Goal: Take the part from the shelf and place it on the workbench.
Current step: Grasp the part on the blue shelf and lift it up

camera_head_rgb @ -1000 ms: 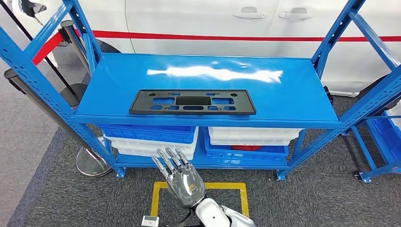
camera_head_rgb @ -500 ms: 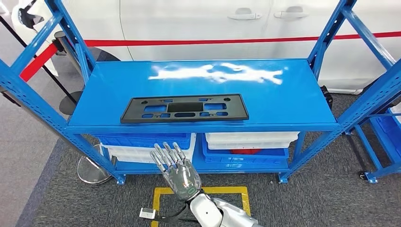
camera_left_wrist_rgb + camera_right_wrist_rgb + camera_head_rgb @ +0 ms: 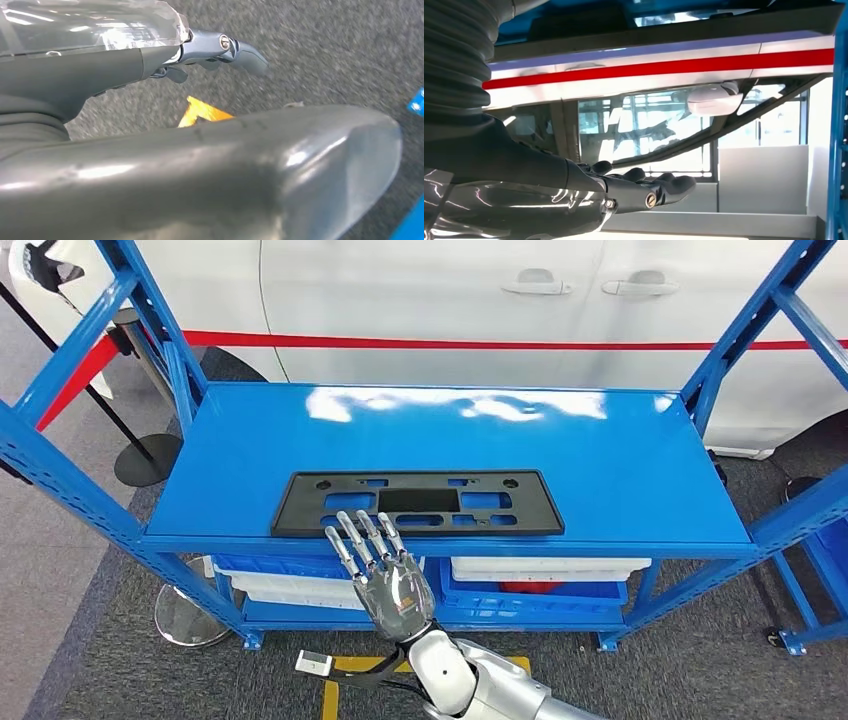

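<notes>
Part: I see the black plate (image 3: 418,504) flat on the blue shelf (image 3: 620,470), centre frame.
Right hand (image 3: 385,575): spread, empty, fingertips overlapping the plate's near edge.
Left hand (image 3: 220,50): empty, over the grey carpet.

Your right hand (image 3: 385,575) hangs at the front edge of the blue shelf (image 3: 620,465), fingers (image 3: 362,537) spread over the near rim of the black part (image 3: 418,504). Open blue surface lies behind the part and at both its sides. The slanted uprights (image 3: 65,390) fence both ends, and the white car (image 3: 450,290) stands close behind. Bins (image 3: 540,575) fill the lower level.
</notes>
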Controlling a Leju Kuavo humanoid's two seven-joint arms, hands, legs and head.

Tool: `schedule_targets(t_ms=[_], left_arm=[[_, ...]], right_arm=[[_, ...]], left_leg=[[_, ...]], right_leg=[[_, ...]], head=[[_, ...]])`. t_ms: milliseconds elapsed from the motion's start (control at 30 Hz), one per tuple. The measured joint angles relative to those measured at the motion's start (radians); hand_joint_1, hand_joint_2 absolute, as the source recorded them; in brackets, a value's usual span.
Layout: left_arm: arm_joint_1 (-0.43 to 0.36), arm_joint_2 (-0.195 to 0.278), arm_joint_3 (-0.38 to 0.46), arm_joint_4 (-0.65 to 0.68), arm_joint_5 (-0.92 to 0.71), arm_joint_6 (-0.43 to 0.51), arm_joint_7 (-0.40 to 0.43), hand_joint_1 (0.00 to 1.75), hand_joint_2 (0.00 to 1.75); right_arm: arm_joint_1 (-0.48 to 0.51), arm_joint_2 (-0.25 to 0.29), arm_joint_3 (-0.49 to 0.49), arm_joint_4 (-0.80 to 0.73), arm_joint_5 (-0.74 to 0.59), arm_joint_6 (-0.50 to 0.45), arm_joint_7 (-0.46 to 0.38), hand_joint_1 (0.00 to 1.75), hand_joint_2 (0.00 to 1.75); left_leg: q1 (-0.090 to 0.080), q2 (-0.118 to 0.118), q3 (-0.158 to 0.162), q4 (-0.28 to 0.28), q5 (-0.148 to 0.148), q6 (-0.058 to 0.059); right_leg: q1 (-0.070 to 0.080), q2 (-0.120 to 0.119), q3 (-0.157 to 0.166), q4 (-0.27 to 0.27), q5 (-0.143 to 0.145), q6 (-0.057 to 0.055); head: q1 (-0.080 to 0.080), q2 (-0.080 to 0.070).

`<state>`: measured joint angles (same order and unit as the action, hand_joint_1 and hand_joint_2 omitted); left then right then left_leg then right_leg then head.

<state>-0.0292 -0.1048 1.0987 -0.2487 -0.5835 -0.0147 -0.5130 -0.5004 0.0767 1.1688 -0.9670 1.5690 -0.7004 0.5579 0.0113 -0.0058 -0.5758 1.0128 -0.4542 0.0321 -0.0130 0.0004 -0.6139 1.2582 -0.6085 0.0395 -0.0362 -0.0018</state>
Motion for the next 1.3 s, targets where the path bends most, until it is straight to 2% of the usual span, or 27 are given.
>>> schedule_targets(t_ms=[33, 67, 100, 133, 200, 233, 267, 400, 433, 500, 533, 567, 600, 667, 700, 733, 800, 900, 967, 1033, 1067, 1100, 1133, 1167, 1200, 1233, 1300], left_arm=[[0.000, 0.000, 0.002, 0.000, -0.002, 0.000, 0.000, 0.00, 0.00], [0.001, 0.000, 0.004, 0.000, -0.004, 0.002, 0.001, 0.00, 0.00], [0.002, 0.001, 0.006, 0.000, -0.005, 0.003, 0.001, 0.00, 0.00], [0.002, 0.001, 0.008, 0.000, -0.007, 0.004, 0.002, 0.00, 0.00], [0.003, 0.000, 0.012, 0.001, -0.012, 0.006, 0.004, 0.00, 0.00], [0.001, 0.000, 0.012, 0.002, -0.014, 0.007, 0.005, 0.00, 0.00], [-0.001, 0.000, 0.013, 0.003, -0.015, 0.007, 0.006, 0.00, 0.00], [-0.005, 0.007, 0.014, 0.004, -0.028, 0.019, 0.011, 0.00, 0.00], [-0.006, 0.008, 0.014, 0.004, -0.032, 0.022, 0.011, 0.00, 0.00], [-0.008, 0.009, 0.014, 0.004, -0.038, 0.024, 0.011, 0.00, 0.00], [-0.008, 0.010, 0.014, 0.004, -0.042, 0.024, 0.010, 0.00, 0.00], [-0.007, 0.010, 0.014, 0.004, -0.046, 0.025, 0.010, 0.00, 0.00], [-0.007, 0.012, 0.014, 0.004, -0.052, 0.025, 0.008, 0.00, 0.00], [-0.006, 0.017, 0.014, 0.004, -0.061, 0.023, 0.005, 0.00, 0.00], [-0.007, 0.019, 0.014, 0.004, -0.064, 0.022, 0.003, 0.00, 0.00], [-0.008, 0.020, 0.014, 0.004, -0.068, 0.021, 0.002, 0.00, 0.00], [-0.010, 0.023, 0.015, 0.004, -0.073, 0.019, 0.000, 0.00, 0.00], [-0.008, 0.025, 0.019, 0.004, -0.078, 0.017, -0.002, 0.00, 0.00], [-0.009, 0.026, 0.021, 0.004, -0.081, 0.016, -0.003, 0.00, 0.00], [-0.010, 0.028, 0.022, 0.004, -0.084, 0.016, -0.003, 0.00, 0.00], [-0.010, 0.029, 0.024, 0.004, -0.085, 0.016, -0.002, 0.00, 0.00], [-0.010, 0.029, 0.025, 0.004, -0.086, 0.016, -0.001, 0.00, 0.00], [-0.010, 0.029, 0.027, 0.004, -0.089, 0.016, -0.001, 0.00, 0.00], [-0.010, 0.028, 0.029, 0.004, -0.092, 0.016, 0.000, 0.00, 0.00], [-0.010, 0.028, 0.031, 0.004, -0.095, 0.015, 0.000, 0.00, 0.00], [-0.011, 0.027, 0.034, 0.004, -0.099, 0.014, 0.000, 0.00, 0.00], [-0.012, 0.027, 0.038, 0.004, -0.105, 0.011, -0.001, 0.00, 0.00]], right_arm=[[0.001, -0.004, -0.004, -0.002, 0.000, 0.000, -0.005, 0.00, 1.75], [0.002, -0.006, -0.008, -0.003, 0.000, 0.000, -0.011, 0.00, 1.75], [0.003, -0.008, -0.012, -0.003, 0.000, 0.000, -0.016, 0.00, 1.75], [0.004, -0.010, -0.016, -0.004, 0.000, 0.000, -0.022, 0.00, 1.75], [0.004, -0.012, -0.027, -0.004, 0.000, 0.000, -0.036, 0.00, 1.75], [0.004, -0.013, -0.032, -0.003, 0.000, 0.000, -0.044, 0.00, 1.75], [0.005, -0.014, -0.039, -0.002, 0.000, 0.000, -0.054, 0.00, 1.75], [0.002, -0.005, -0.075, 0.003, 0.000, 0.000, -0.094, 0.00, 1.75], [0.000, -0.001, -0.082, 0.007, 0.000, 0.000, -0.098, 0.00, 1.75], [-0.003, 0.004, -0.088, 0.016, 0.000, 0.001, -0.100, 0.00, 1.75], [-0.005, 0.005, -0.088, 0.025, 0.000, 0.005, -0.101, 0.00, 1.75], [-0.006, 0.006, -0.088, 0.035, 0.000, 0.012, -0.104, 0.00, 1.75], [-0.010, 0.006, -0.088, 0.047, 0.000, 0.026, -0.110, 0.00, 1.75], [-0.022, 0.005, -0.088, 0.074, 0.000, 0.057, -0.128, 0.00, 1.75], [-0.029, 0.004, -0.088, 0.088, 0.000, 0.073, -0.139, 0.00, 1.75], [-0.037, 0.003, -0.087, 0.102, 0.000, 0.086, -0.151, 0.00, 1.75], [-0.050, 0.000, -0.087, 0.128, 0.000, 0.112, -0.178, 0.00, 1.75], [-0.066, -0.005, -0.087, 0.158, 0.000, 0.139, -0.205, 0.00, 1.75], [-0.076, -0.009, -0.086, 0.174, 0.000, 0.148, -0.212, 0.00, 1.75], [-0.079, -0.012, -0.087, 0.186, 0.000, 0.154, -0.220, 0.00, 1.75], [-0.079, -0.013, -0.089, 0.190, 0.000, 0.160, -0.226, 0.34, 1.75], [-0.079, -0.013, -0.096, 0.192, 0.000, 0.169, -0.238, 0.78, 1.75], [-0.080, -0.012, -0.108, 0.194, 0.000, 0.182, -0.254, 1.21, 1.75], [-0.082, -0.010, -0.125, 0.195, -0.002, 0.197, -0.271, 1.65, 1.75], [-0.084, -0.007, -0.146, 0.197, -0.005, 0.214, -0.288, 1.75, 1.75], [-0.086, -0.003, -0.169, 0.199, -0.010, 0.230, -0.302, 1.75, 1.75], [-0.089, 0.004, -0.224, 0.206, -0.021, 0.257, -0.328, 1.75, 1.75]], left_leg=[[-0.001, -0.002, 0.012, 0.000, -0.009, 0.001], [-0.003, -0.004, 0.025, 0.000, -0.019, 0.001], [-0.005, -0.005, 0.041, 0.000, -0.029, 0.001], [-0.007, -0.006, 0.058, 0.000, -0.040, 0.000], [-0.010, -0.009, 0.085, -0.001, -0.062, -0.004], [-0.011, -0.010, 0.092, -0.002, -0.072, -0.009], [-0.011, -0.012, 0.099, -0.002, -0.079, -0.014], [-0.012, -0.009, 0.113, 0.018, -0.100, -0.038], [-0.010, -0.008, 0.097, 0.054, -0.122, -0.043], [-0.006, -0.005, 0.030, 0.170, -0.180, -0.053], [-0.003, -0.004, -0.008, 0.223, -0.197, -0.058], [0.000, -0.003, -0.034, 0.249, -0.197, -0.063], [0.002, -0.003, -0.043, 0.238, -0.174, -0.066], [0.004, -0.001, -0.017, 0.125, -0.083, -0.068], [0.003, -0.001, -0.001, 0.066, -0.050, -0.065], [0.001, 0.000, 0.008, 0.027, -0.033, -0.058], [-0.005, 0.000, 0.009, 0.010, -0.026, -0.040], [0.000, 0.002, 0.015, -0.002, -0.004, -0.017], [0.003, 0.005, 0.017, -0.008, 0.002, -0.008], [0.003, 0.005, 0.017, -0.009, 0.001, -0.005], [0.003, 0.005, 0.017, -0.008, 0.001, -0.005], [0.003, 0.004, 0.019, -0.008, 0.000, -0.006], [0.003, 0.004, 0.021, -0.008, -0.002, -0.007], [0.003, 0.003, 0.024, -0.008, -0.003, -0.009], [0.001, 0.002, 0.026, -0.008, -0.006, -0.011], [-0.001, 0.001, 0.027, -0.007, -0.008, -0.016], [-0.003, -0.001, 0.026, -0.007, -0.010, -0.027]], right_leg=[[0.000, 0.000, -0.041, 0.036, -0.021, -0.001], [0.001, 0.000, -0.067, 0.043, -0.028, -0.004], [0.003, 0.000, -0.078, 0.019, -0.010, -0.009], [0.006, 0.000, -0.076, -0.030, 0.030, -0.018], [0.017, 0.001, -0.060, -0.152, 0.148, -0.038], [0.022, 0.003, -0.055, -0.192, 0.186, -0.047], [0.026, 0.005, -0.052, -0.214, 0.208, -0.053], [0.020, 0.008, -0.021, -0.239, 0.203, -0.071], [0.017, 0.007, -0.012, -0.244, 0.201, -0.076], [0.017, 0.006, -0.003, -0.246, 0.193, -0.081], [0.017, 0.005, 0.000, -0.246, 0.188, -0.082], [0.017, 0.006, 0.003, -0.244, 0.184, -0.082], [0.016, 0.007, 0.007, -0.243, 0.179, -0.080], [0.014, 0.008, 0.018, -0.237, 0.168, -0.074], [0.013, 0.008, 0.022, -0.234, 0.164, -0.070], [0.013, 0.008, 0.023, -0.232, 0.161, -0.065], [0.015, 0.008, 0.021, -0.231, 0.159, -0.053], [0.016, 0.007, 0.016, -0.216, 0.145, -0.035], [0.012, 0.006, -0.023, -0.131, 0.094, -0.025], [0.008, 0.005, -0.089, 0.001, 0.038, -0.017], [0.006, 0.005, -0.111, 0.043, 0.029, -0.015], [0.004, 0.005, -0.116, 0.048, 0.041, -0.014], [0.003, 0.004, -0.100, 0.012, 0.070, -0.015], [0.001, 0.004, -0.066, -0.055, 0.107, -0.017], [0.002, 0.003, -0.030, -0.129, 0.135, -0.021], [0.004, 0.002, -0.001, -0.188, 0.155, -0.025], [0.009, 0.002, 0.019, -0.236, 0.162, -0.033]], head=[[0.000, 0.000], [0.001, 0.000], [0.001, 0.000], [0.001, 0.000], [0.000, 0.000], [0.000, 0.000], [0.000, 0.000], [0.001, 0.000], [0.001, 0.000], [0.000, 0.000], [0.001, 0.000], [0.001, 0.000], [0.000, 0.000], [0.000, 0.000], [0.001, 0.000], [0.001, 0.000], [0.001, 0.000], [0.003, 0.000], [0.005, 0.000], [0.006, 0.000], [0.006, 0.000], [0.006, 0.000], [0.006, 0.000], [0.006, 0.000], [0.007, 0.000], [0.006, 0.000], [0.006, 0.000]])
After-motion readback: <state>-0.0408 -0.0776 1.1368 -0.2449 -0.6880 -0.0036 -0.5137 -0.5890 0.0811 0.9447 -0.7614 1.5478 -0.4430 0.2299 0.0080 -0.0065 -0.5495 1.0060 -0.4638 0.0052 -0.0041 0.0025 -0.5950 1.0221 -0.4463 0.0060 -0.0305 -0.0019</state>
